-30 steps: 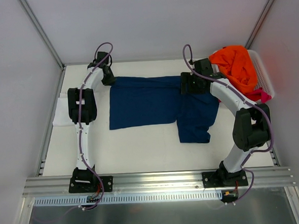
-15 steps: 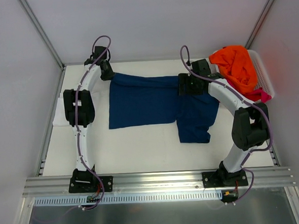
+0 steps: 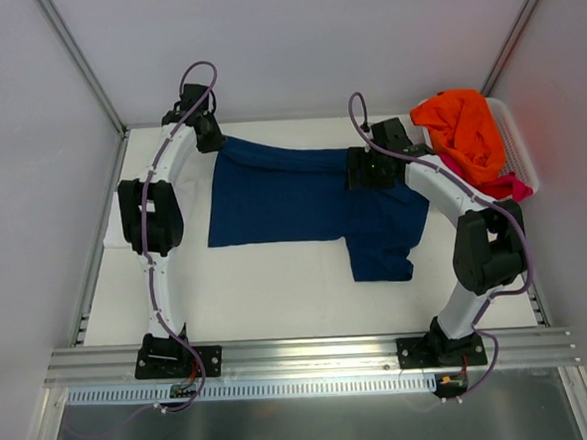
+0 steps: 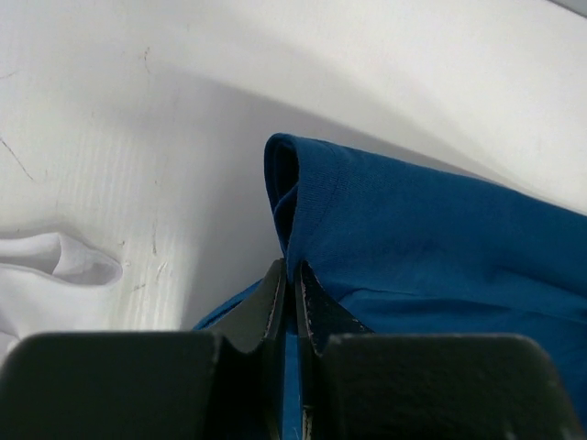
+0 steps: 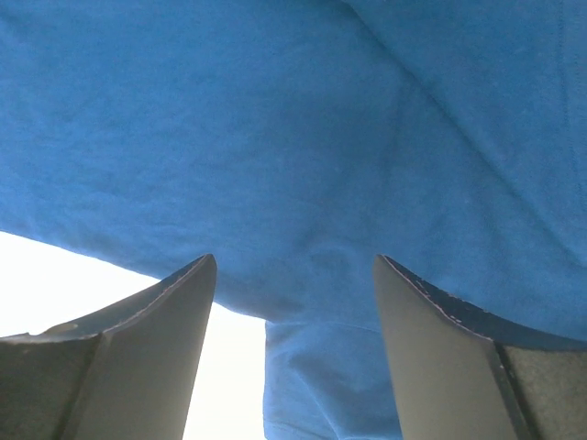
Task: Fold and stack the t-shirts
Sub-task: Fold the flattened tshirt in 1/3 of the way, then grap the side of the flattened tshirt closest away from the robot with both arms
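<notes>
The navy blue t-shirt lies spread across the middle of the table, one part hanging toward the front at right. My left gripper is shut on its far left corner, and the cloth is pinched between the jaws. My right gripper is open and hovers just over the shirt's far right part, its fingers spread wide. An orange t-shirt and a magenta-pink one sit in the basket. A white t-shirt lies at the left edge.
The white slatted basket stands at the far right corner. White cloth also shows in the left wrist view beside the held corner. Metal frame posts and grey walls close in the table on three sides.
My left gripper has lifted the navy shirt's far left corner up off the table, the top edge sagging from it. My right gripper has shifted slightly left over the shirt.
</notes>
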